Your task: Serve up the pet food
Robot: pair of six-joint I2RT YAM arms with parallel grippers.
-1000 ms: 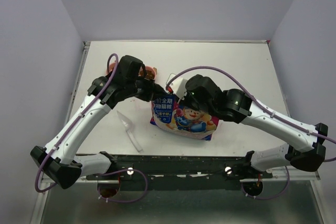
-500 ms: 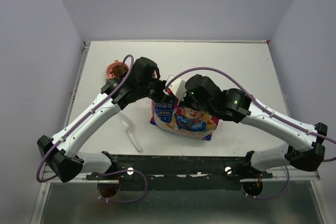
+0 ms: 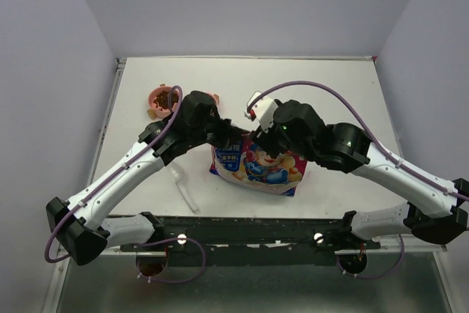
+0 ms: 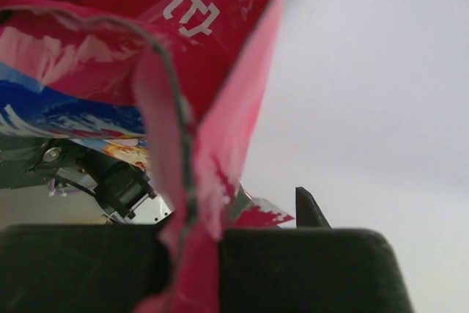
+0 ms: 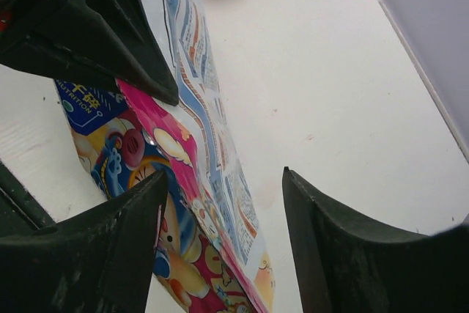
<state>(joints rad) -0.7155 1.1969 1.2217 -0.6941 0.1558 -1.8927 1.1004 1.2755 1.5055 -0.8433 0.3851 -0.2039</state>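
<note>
left arm: reaches right to mid-counter [image 3: 330, 86], wrist at bag top | left gripper [image 3: 223, 131]: narrow, pinching top film of bag [image 3: 260, 168] | right arm: elbow bent, forearm angled left above bag | right gripper [image 5: 223, 181]: jaws wide, bag edge between them | pet food [image 3: 163, 96]: in pink bowl [image 3: 152, 98], far left, apart from bag

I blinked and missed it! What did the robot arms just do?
The left gripper shifted slightly at the glossy pink cartoon-printed bag and kept pinching its top edge. The right gripper opened there. Bag, bowl and clear plastic scoop stayed put.
</note>
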